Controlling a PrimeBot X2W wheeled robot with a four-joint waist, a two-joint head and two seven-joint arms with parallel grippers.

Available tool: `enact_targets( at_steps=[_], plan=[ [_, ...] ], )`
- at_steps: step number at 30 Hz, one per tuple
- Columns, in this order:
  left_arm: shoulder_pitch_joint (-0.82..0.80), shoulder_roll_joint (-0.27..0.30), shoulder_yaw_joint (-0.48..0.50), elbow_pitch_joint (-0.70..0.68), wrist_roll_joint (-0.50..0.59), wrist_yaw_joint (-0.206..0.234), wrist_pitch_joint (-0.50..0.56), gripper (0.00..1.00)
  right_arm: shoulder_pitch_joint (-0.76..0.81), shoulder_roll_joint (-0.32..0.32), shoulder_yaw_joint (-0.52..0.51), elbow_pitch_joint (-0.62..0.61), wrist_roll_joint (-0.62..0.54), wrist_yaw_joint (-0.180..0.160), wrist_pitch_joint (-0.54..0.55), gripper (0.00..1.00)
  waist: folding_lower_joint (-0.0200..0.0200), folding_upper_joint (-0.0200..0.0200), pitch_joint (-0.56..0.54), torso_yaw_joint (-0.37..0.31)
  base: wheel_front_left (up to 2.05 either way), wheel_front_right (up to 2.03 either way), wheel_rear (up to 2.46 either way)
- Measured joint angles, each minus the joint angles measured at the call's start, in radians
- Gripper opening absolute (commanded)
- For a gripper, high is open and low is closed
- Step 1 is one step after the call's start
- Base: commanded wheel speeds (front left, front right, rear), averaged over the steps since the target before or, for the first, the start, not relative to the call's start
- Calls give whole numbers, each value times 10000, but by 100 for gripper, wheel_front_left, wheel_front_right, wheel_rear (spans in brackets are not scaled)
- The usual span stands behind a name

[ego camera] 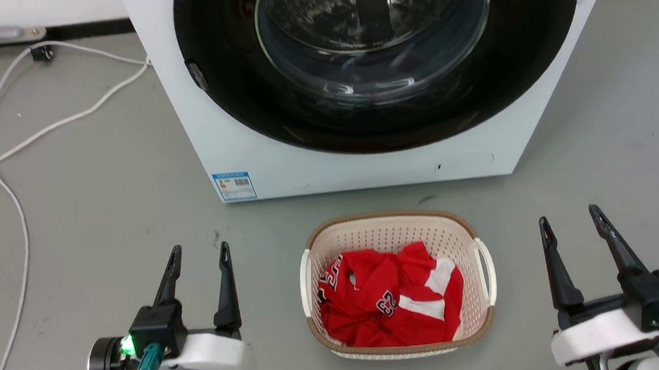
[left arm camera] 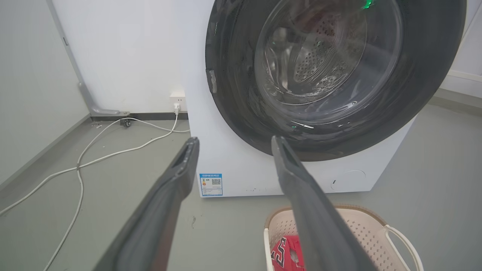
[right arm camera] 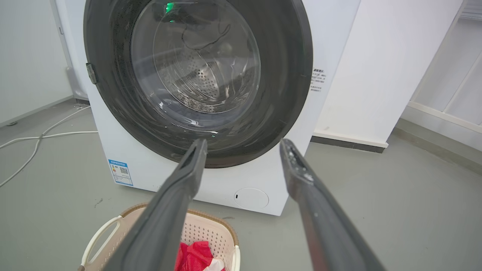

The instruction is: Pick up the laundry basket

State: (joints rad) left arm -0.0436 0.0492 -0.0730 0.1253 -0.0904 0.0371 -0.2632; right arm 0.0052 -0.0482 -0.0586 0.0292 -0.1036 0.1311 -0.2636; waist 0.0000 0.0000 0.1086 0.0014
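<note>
The laundry basket is cream-white and perforated with a brown rim and white side handles. It stands on the grey floor in front of the washing machine, between my two arms, with a red jersey crumpled inside. My left gripper hovers open to the basket's left, well apart from it. To the basket's right my right gripper is open too, nothing between its fingers. The left wrist view has the laundry basket at the lower right; in the right wrist view the laundry basket sits at the lower left.
A white front-loading washing machine with a dark round door rises just behind the basket. White cables trail over the floor at the left toward a wall socket. A white cabinet stands right of the machine.
</note>
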Motion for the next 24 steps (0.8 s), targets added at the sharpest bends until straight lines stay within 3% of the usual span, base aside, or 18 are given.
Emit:
enact_targets(
  at_steps=[15, 24],
  plan=[
    [-2218, 2, -234, 2792, -360, -518, 0, 100, -2057, -4, 138, 1404, -646, 0, 2, 100, 1, 0, 1872, -453, 0, 0, 0],
    [-4005, 0, -431, 4813, -591, -809, 0, 100, -3623, -13, 433, 3363, -1275, 0, 2, 100, 1, 0, 3384, -675, 0, 0, 0]
  ],
)
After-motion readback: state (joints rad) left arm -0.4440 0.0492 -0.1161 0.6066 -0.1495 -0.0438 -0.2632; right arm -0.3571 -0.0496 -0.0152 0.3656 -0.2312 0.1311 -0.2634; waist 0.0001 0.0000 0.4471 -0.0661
